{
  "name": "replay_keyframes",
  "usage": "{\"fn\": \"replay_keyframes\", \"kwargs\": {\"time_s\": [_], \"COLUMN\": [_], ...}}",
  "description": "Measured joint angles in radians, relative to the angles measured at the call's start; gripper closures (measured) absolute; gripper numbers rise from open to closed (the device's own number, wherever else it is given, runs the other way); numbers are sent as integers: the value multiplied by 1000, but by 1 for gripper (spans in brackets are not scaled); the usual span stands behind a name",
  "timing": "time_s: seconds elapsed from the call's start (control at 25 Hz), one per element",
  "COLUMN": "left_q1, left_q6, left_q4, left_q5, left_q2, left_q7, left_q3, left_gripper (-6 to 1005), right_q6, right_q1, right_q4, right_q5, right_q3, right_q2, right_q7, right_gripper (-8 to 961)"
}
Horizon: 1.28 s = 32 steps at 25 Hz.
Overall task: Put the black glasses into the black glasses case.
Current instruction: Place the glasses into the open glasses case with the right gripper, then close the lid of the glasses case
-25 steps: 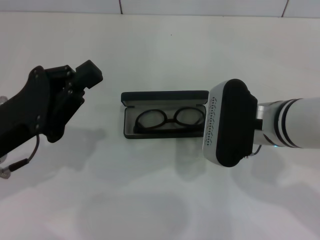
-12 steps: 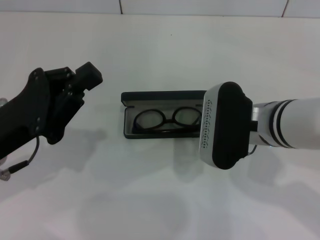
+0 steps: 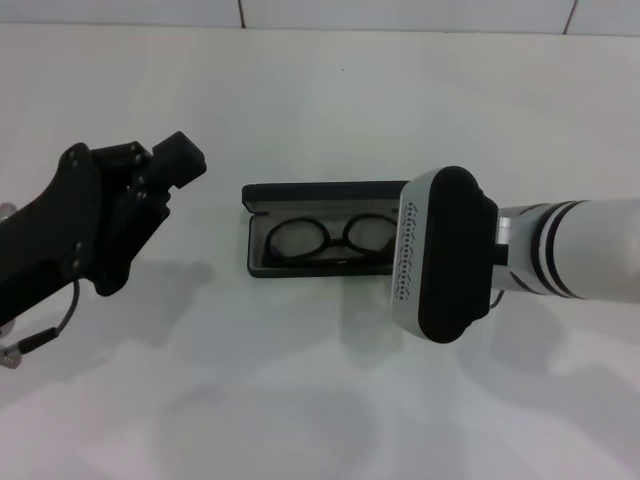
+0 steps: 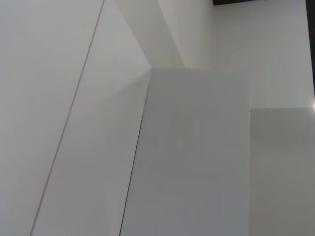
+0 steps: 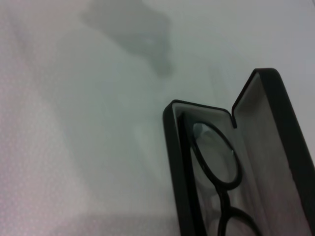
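The right gripper [image 3: 443, 255] sits right of centre in the head view, its broad grey-and-black housing facing the camera and covering the right end of the black glasses case [image 3: 262, 200]; its fingers are hidden beneath that housing, so whether they are spread or closed cannot be told. Behind it the white right arm [image 3: 590, 262] runs off the right edge of the frame. Just left of the housing, the case lies open on the white table [image 3: 320, 100], lid raised toward the upper side of the frame and the tray toward the lower. Inside the tray rest the black glasses [image 3: 325, 240], lenses side by side, the left lens fully in view and the right one partly cut off by the housing. In the right wrist view the case [image 5: 275, 128] fills the lower right corner, its grey lining visible, with the glasses [image 5: 216, 157] lying in the tray, one oval lens clear to see. At the left of the head view the left gripper [image 3: 175, 160] hangs above the table, well apart from the case, on its black arm [image 3: 60, 240]; its finger state cannot be told. The left wrist view shows only pale flat panels.
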Motion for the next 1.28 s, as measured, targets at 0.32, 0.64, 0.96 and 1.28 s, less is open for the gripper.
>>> {"fn": "replay_keyframes", "kwargs": {"time_s": [0.32,0.64,0.96,1.28], "left_q1": [6,15,17,-73], "left_q6": [2,4,4,-22], "left_q4": [0,0,7,7], "left_q5": [1,1,0,-5], "left_q2": [-2,-1,8,48], "left_q7": [1,3,7,-1], "left_q3": [3,6,0,0], "left_gripper": [964,964,964,964], "right_q6": [17,30,-22,-167], "right_q1": [0,-15,-149,-274], "right_q4": [7,-19,-177,-331], "right_q5": [0,-4,-3,190], "right_q3": [-11,-21,-26,131], "right_q2": [0,0,-3,-17], "right_q7": [1,1,5,-5], "right_gripper": [954,953,953,953]}}
